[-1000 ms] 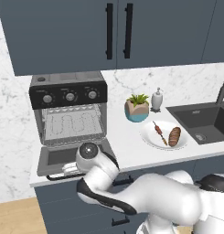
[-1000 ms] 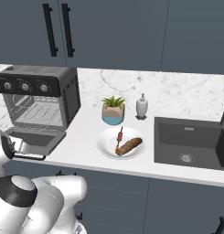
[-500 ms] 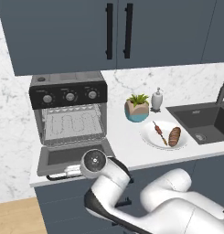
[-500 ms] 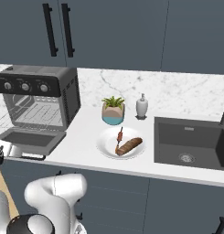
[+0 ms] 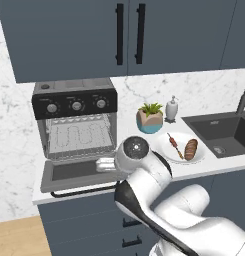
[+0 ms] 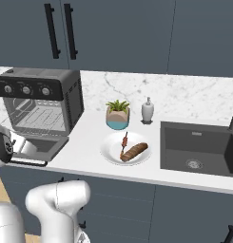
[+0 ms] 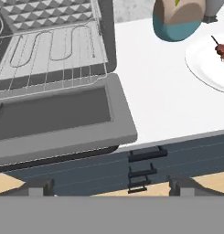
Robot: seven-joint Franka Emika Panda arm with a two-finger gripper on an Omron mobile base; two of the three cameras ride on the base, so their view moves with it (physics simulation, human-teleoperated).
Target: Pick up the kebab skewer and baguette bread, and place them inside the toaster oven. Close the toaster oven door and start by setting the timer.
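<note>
— What does the room look like?

— A kitchen with dark blue-grey cabinets over a marbled backsplash, and a white worktop [image 6: 84,142] running from the toaster oven [image 5: 76,120] on the left to a dark sink [image 6: 196,147] on the right.

— Is the oven holding anything?

— Only its wire rack [image 7: 51,50]. The toaster oven door [image 7: 58,121] is dropped flat, glass window up, its black bar handle overhanging the worktop's front edge. Nothing lies on the rack or the door.

— So where is the food?

— On a white plate [image 6: 113,154] in front of a potted plant [image 6: 118,114] in a teal pot, between the oven and the sink. The baguette bread [image 6: 135,152] lies across the plate, and the kebab skewer [image 6: 124,142] rests just beside it, toward the plant. From the hand view only the skewer's end [image 7: 221,49] and the plate's edge show at the right. A soap bottle [image 6: 147,110] stands by the wall near the sink.

— And the claw?

— The claw [image 7: 111,185] sits low before the open door's front right corner, above the drawer fronts. Its two tips are well apart with nothing between them, though only their ends show, so how wide the opening runs is hard to judge.
</note>
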